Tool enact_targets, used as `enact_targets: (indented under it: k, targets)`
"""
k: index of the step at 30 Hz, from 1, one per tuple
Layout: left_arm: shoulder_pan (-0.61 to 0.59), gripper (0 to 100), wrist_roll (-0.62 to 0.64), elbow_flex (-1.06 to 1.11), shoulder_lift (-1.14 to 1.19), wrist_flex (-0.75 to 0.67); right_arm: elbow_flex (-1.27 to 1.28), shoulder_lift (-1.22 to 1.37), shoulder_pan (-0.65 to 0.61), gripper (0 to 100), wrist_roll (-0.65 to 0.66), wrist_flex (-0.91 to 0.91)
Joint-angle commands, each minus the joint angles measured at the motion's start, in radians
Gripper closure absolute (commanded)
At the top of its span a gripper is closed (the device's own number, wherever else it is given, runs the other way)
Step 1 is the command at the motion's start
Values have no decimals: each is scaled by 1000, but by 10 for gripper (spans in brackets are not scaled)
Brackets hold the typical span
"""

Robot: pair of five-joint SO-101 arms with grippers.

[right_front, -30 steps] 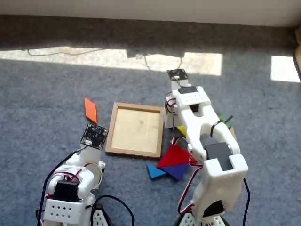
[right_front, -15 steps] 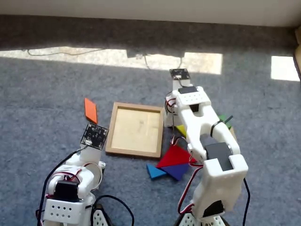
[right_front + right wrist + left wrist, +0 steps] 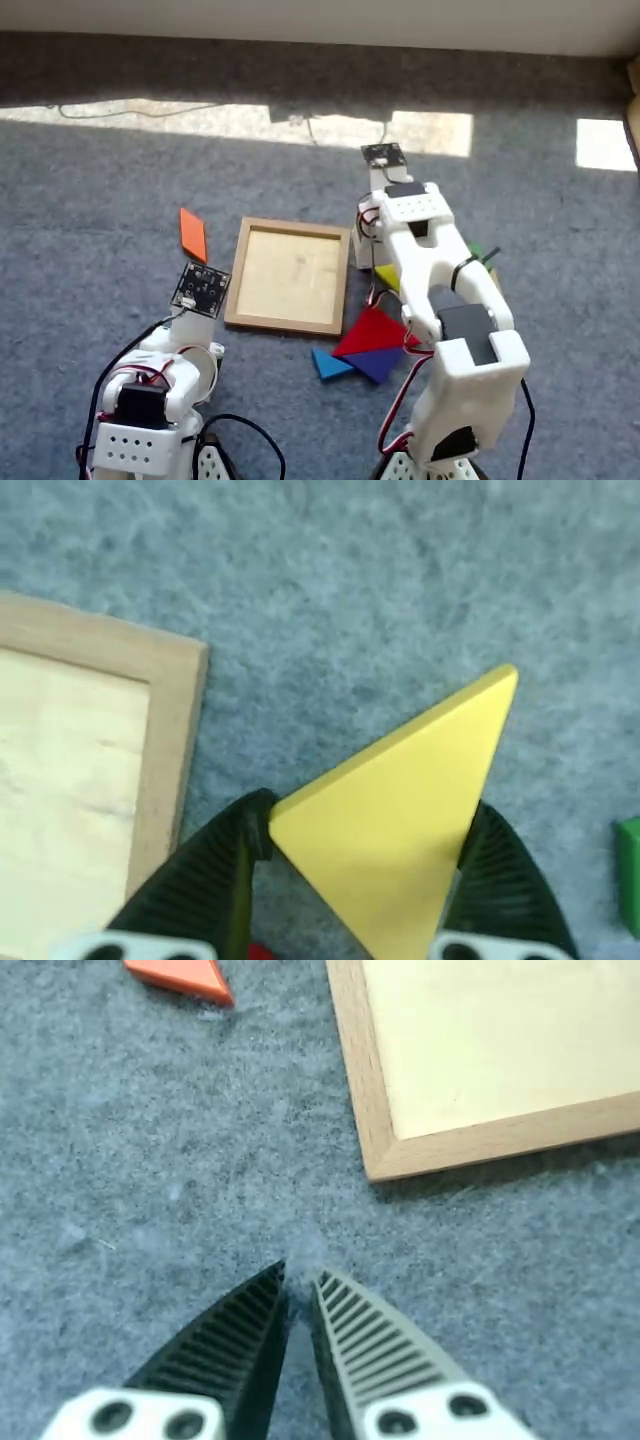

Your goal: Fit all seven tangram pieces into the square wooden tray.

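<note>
**As our right gripper [image 3: 367,818] clamps a yellow triangle [image 3: 410,780], our left gripper [image 3: 300,1278] has its jaws together**

We hold the smooth, flat triangle over fuzzy grey carpet [image 3: 100,200], just beside the square wooden tray [image 3: 286,322] with its pale raised rim. A red triangle [image 3: 372,330] and blue pieces [image 3: 375,362] lie near one tray corner. An orange parallelogram [image 3: 192,235] lies on the opposite side.
</note>
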Motion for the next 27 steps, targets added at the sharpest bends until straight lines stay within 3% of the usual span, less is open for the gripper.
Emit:
enact_targets:
  k: [1, 9, 17, 22, 27]
  targets:
    - [13, 994, 9, 21, -21, -2, -42, -125, -16, 848, 49, -15]
    - [13, 994, 9, 21, -21, -2, 2, -252, -125, 848, 226, -2]
    - [13, 994, 9, 21, -21, -2, -2, -213, -303, 849, 583, -7]
    - [13, 994, 9, 21, -21, -2, -4, -136, -343, 850, 770, -51]
    - [13, 994, 9, 21, -21, -2, -4, -85, -363, 850, 861, -114]
